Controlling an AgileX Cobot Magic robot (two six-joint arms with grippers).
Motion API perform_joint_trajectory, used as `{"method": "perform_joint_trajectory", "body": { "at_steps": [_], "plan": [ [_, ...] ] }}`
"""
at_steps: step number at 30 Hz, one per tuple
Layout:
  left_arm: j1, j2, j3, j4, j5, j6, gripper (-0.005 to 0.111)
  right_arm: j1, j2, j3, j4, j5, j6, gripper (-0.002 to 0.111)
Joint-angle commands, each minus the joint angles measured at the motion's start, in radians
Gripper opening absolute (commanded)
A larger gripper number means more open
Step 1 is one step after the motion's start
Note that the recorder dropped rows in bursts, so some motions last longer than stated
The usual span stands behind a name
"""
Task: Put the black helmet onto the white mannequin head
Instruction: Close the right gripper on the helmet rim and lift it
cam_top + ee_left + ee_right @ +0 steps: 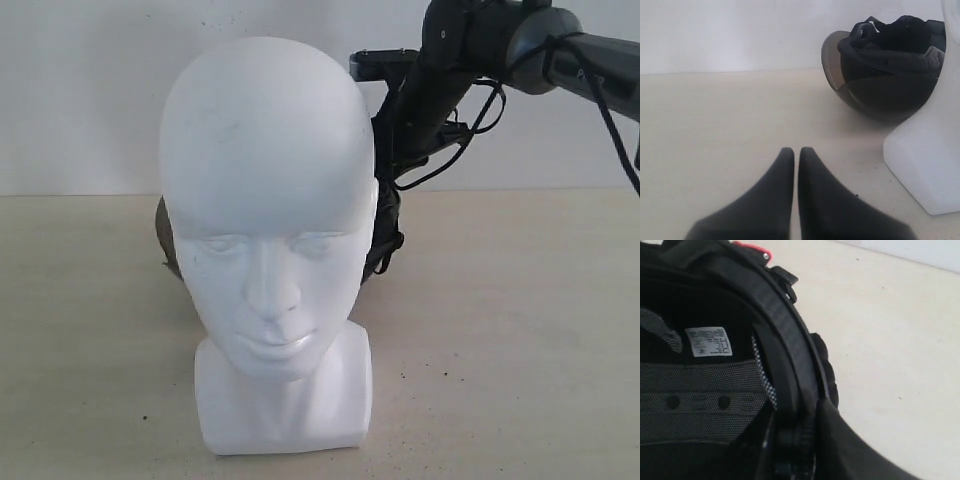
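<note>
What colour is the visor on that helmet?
Smoky brownish-grey; the visor shows best in the left wrist view.

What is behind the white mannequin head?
The black helmet, lying opening-up on the table. From the front the mannequin head covers most of it; only its visor edge and straps peek out.

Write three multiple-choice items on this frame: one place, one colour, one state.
1. Helmet relative to the head: A) on it B) behind it, on the table C) in front of it
2. Head colour: A) white B) black C) grey
3. Left hand: A) open B) shut, empty C) shut on a strap

Key: B, the helmet only peeks out behind the head, resting on the table; A, the head is glossy white; B, the fingers meet with nothing between them.
</note>
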State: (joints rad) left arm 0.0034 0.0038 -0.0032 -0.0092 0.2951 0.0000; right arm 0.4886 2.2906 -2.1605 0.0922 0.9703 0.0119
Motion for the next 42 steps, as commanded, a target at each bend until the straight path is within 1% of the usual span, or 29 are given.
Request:
{"method": "perform_joint_trajectory", "body": {
  "at_steps": [1,3,4,9,11,14,16,18,19,22,24,28,33,38,42],
  "plan": [
    [-0.002,-0.004,0.003,-0.009,0.002,0.009,0.005,-0.003,-0.02,-0.008,-0.185,0.032,0.109,0.0],
    [-0.002,-0.004,0.003,-0.009,0.002,0.009,0.005,-0.01,-0.031,-0.008,-0.267,0.054,0.115,0.0],
    [-0.002,-0.004,0.003,-0.009,0.002,0.009,0.005,-0.029,-0.041,-0.008,-0.295,0.083,0.122,0.0],
    [-0.002,-0.004,0.003,-0.009,0.002,0.009,0.005,-0.122,-0.076,-0.008,-0.338,0.206,0.118,0.0],
    [-0.002,-0.004,0.003,-0.009,0.002,0.009,0.005,-0.156,-0.101,-0.008,-0.355,0.251,0.021,0.0],
    [-0.002,-0.004,0.003,-0.009,0.002,0.009,0.005,-0.169,-0.139,-0.008,-0.362,0.251,-0.066,0.0],
    [-0.002,-0.004,0.003,-0.009,0.002,0.009,0.005,-0.17,-0.164,-0.008,-0.362,0.251,-0.184,0.0],
    [-0.002,-0.004,0.003,-0.009,0.002,0.009,0.005,-0.181,-0.175,-0.004,-0.361,0.251,-0.243,0.0],
    [-0.002,-0.004,0.003,-0.009,0.002,0.009,0.005,-0.192,-0.179,-0.004,-0.351,0.251,-0.271,0.0],
    [-0.002,-0.004,0.003,-0.009,0.002,0.009,0.005,-0.226,-0.208,0.02,-0.246,0.251,-0.415,0.0],
    [-0.002,-0.004,0.003,-0.009,0.002,0.009,0.005,-0.251,-0.24,0.062,-0.192,0.251,-0.515,0.0],
    [-0.002,-0.004,0.003,-0.009,0.002,0.009,0.005,-0.3,-0.316,0.188,-0.141,0.251,-0.62,0.0],
    [-0.002,-0.004,0.003,-0.009,0.002,0.009,0.005,-0.353,-0.455,0.401,0.164,0.251,-1.02,0.0],
    [-0.002,-0.004,0.003,-0.009,0.002,0.009,0.005,-0.357,-0.598,0.591,0.191,0.251,-1.089,0.0],
    [-0.002,-0.004,0.003,-0.009,0.002,0.009,0.005,-0.357,-0.687,0.689,0.203,0.251,-1.199,0.0]
  ]
}}
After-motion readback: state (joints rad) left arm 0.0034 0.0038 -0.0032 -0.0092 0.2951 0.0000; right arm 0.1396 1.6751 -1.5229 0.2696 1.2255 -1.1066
